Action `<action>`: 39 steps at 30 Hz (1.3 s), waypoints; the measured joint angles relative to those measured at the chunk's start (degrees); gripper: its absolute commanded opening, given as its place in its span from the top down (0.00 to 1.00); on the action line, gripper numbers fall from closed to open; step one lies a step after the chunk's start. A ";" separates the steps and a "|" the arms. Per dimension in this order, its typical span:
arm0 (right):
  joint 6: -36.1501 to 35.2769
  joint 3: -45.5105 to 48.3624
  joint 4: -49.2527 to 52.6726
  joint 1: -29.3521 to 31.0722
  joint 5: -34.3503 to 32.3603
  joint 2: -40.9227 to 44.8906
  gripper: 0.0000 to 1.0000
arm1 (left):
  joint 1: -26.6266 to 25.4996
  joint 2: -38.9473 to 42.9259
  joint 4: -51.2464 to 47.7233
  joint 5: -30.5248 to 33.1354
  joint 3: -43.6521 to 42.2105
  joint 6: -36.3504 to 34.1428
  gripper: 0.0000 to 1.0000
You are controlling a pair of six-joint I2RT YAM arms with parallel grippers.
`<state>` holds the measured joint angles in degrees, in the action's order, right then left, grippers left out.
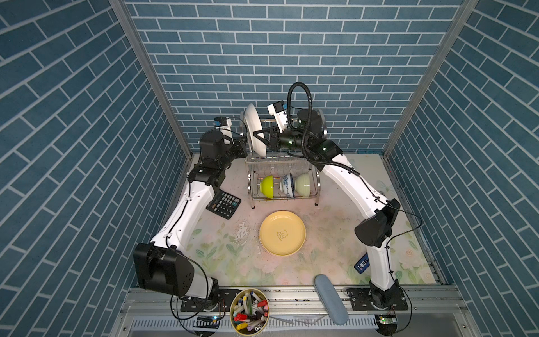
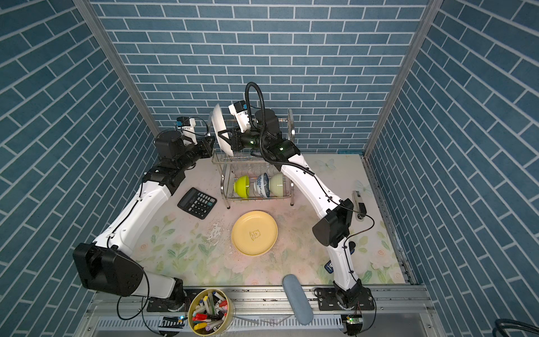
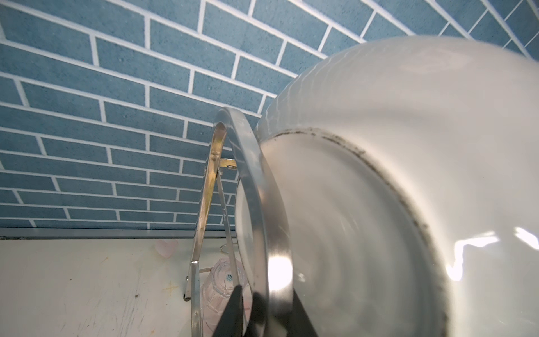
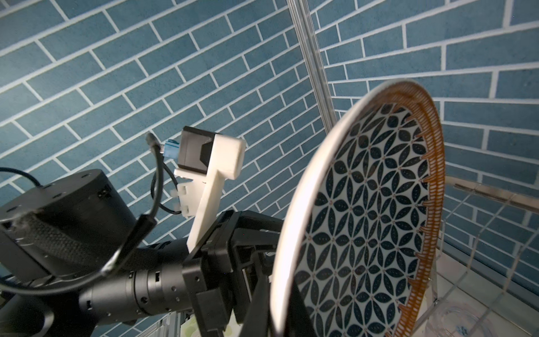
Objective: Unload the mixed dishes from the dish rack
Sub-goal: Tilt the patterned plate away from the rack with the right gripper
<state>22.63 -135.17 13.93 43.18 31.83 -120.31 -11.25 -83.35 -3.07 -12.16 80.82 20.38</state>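
Marker tub (image 1: 248,310), yellow plate (image 1: 282,232) beyond — right jaws gripping star plate (image 4: 373,221), left jaws clamping rack arch (image 3: 252,186)

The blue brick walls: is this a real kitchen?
Probably a mock kitchen booth for robot trials: printed blue brick wall panels in metal frames, two white-and-black robot arms, and a shiny steel wire dish rack.

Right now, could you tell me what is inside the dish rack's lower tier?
Lime bowl, blue-on-white bowl and pale-green bowl, on edge; anything behind them is covered.
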 measured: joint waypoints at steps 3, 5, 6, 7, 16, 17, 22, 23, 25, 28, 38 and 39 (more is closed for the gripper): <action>-0.59 0.90 -0.70 0.00 -0.07 0.28 1.00 | 0.02 0.00 0.20 -0.04 -0.13 0.07 0.81; -1.05 2.01 -1.42 0.00 -0.15 0.81 1.00 | 0.02 0.00 0.22 -0.13 -0.13 0.13 0.81; -1.22 2.43 -1.57 0.00 -0.24 1.07 1.00 | 0.02 0.00 0.24 -0.15 -0.13 0.13 0.81; -1.51 2.82 -1.73 0.00 -0.35 1.29 1.00 | 0.00 0.00 0.28 -0.20 -0.13 0.13 0.81; -3.54 4.20 -1.84 0.35 -1.29 2.36 1.00 | -0.02 0.00 0.37 -0.52 -0.17 0.13 0.81; -3.91 4.37 -1.75 0.48 -1.55 2.56 1.00 | -0.02 0.00 0.39 -0.55 -0.17 0.11 0.81; -7.43 6.60 -1.03 1.51 -3.65 4.85 1.00 | -0.02 0.00 0.46 -0.76 -0.20 0.11 0.81; -8.00 7.02 -0.85 1.75 -3.91 5.38 1.00 | -0.02 0.00 0.48 -0.79 -0.22 0.11 0.81; -8.94 7.76 -0.35 2.23 -4.31 6.62 1.00 | -0.02 0.00 0.68 -0.76 -0.31 0.11 0.81; -9.84 7.80 1.05 2.89 -4.31 7.91 1.00 | -0.02 0.00 0.85 -0.70 -0.44 0.13 0.81; -13.60 10.03 4.15 4.61 -5.84 11.65 1.00 | -0.02 0.00 1.07 -0.74 -0.50 0.13 0.78; -13.97 10.47 4.17 4.74 -6.38 12.00 1.00 | -0.02 0.00 1.09 -0.79 -0.50 0.13 0.78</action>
<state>8.67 -124.70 18.11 47.92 25.45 -108.31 -11.27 -83.35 -1.98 -12.95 80.31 20.51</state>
